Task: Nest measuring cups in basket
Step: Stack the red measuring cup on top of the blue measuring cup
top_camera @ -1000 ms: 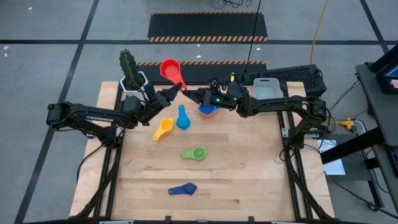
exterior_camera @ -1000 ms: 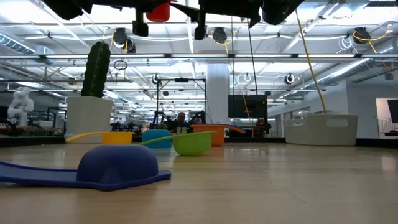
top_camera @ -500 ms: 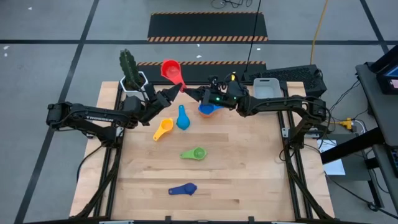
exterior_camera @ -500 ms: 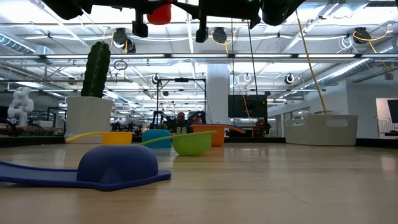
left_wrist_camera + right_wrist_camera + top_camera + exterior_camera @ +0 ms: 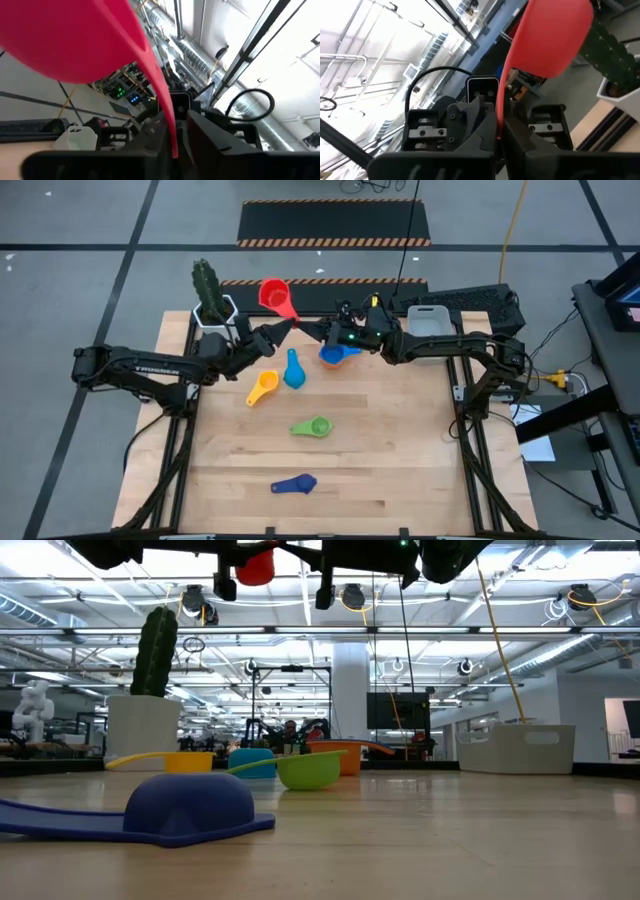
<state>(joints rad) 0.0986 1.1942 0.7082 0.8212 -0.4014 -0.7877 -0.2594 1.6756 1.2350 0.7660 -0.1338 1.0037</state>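
The red measuring cup (image 5: 274,292) is held high above the table's far side, its handle slanting down between my two grippers. My left gripper (image 5: 287,327) comes from the left and my right gripper (image 5: 304,329) from the right. They meet tip to tip at the handle, the right one shut on it, the left one opening. In the low view the red cup (image 5: 255,565) shows at the top edge. The other cups rest on the table: light blue in orange (image 5: 334,357), light blue (image 5: 293,370), yellow (image 5: 262,388), green (image 5: 313,426), dark blue (image 5: 295,484). The basket (image 5: 430,321) sits at the far right. My left gripper is letting go of the red cup's handle near its free end (image 5: 171,135), its two fingers opening, coming level from the table's left. The cup is lifted clear, its bowl up and beyond the fingers. My right gripper pinches the same handle end (image 5: 498,120) from the opposite side, level from the table's right.
The white hexagonal pot with the cactus (image 5: 211,302) stands at the far left corner, close behind my left arm. A keyboard (image 5: 470,300) lies beyond the basket. The table's near half holds only the green and dark blue cups.
My right gripper has edged slightly toward the table's left, closing the small gap to the red cup's handle end. The cup stays aloft in nearly the same place.
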